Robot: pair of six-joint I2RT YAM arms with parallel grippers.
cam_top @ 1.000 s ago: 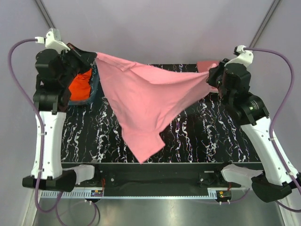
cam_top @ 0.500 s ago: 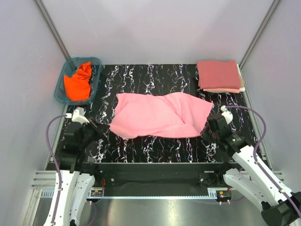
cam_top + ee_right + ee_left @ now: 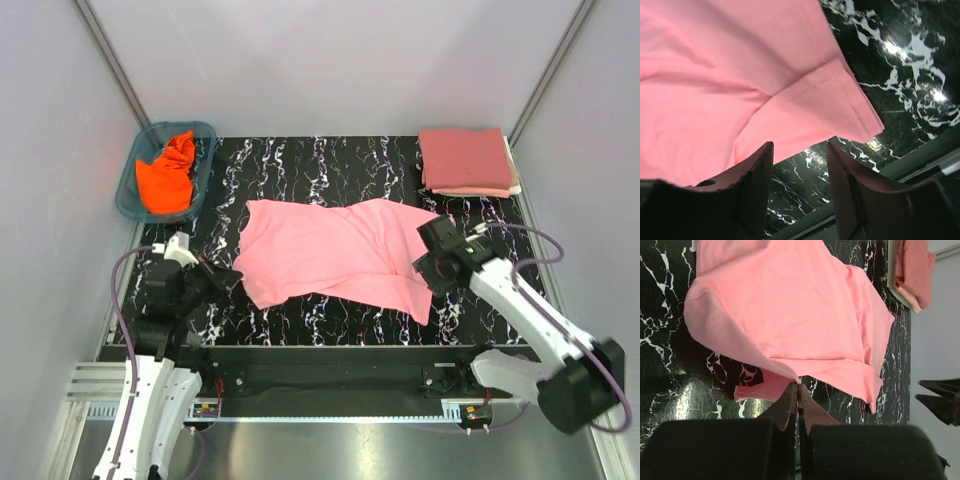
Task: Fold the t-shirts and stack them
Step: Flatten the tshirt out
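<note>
A light pink t-shirt lies spread and rumpled across the middle of the black marbled table. My left gripper sits low at its left corner. In the left wrist view that gripper is shut, with a fold of the pink t-shirt pinched at its tips. My right gripper hovers over the shirt's right sleeve. In the right wrist view it is open with nothing between its fingers, and the sleeve hem lies just past them. A rose-red t-shirt lies folded on a cream one at the back right.
A teal plastic basket at the back left holds a crumpled orange t-shirt. Grey walls close in both sides and the back. A black rail runs along the table's near edge between the arm bases.
A second ago both arms held the pink shirt stretched up in the air. They have come down and laid it on the table, and the right gripper has let go and opened.
</note>
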